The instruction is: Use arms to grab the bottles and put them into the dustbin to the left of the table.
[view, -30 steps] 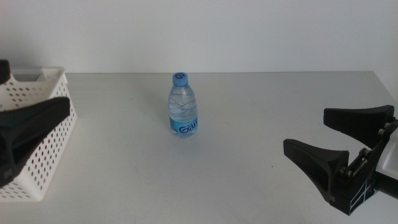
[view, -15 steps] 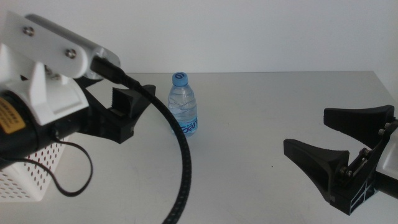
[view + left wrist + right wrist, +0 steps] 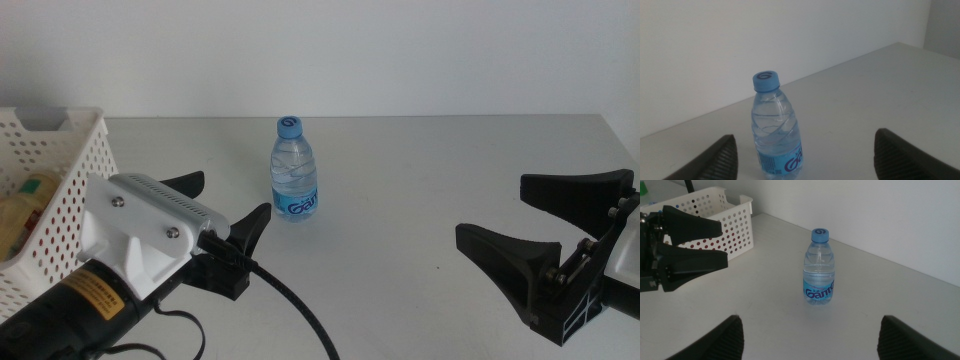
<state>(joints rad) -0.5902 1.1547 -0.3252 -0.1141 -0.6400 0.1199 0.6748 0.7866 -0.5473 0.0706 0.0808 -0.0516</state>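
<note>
Standing upright on the counter, the water bottle sat just ahead of the left gripper, whose fingers were spread wide, with the bottle in line with the gap between them but not yet inside it. Behind that gripper, the white basket held a yellowish bottle. Well apart on the other side, the right gripper hung high over the counter, its fingers also wide and empty.
</note>
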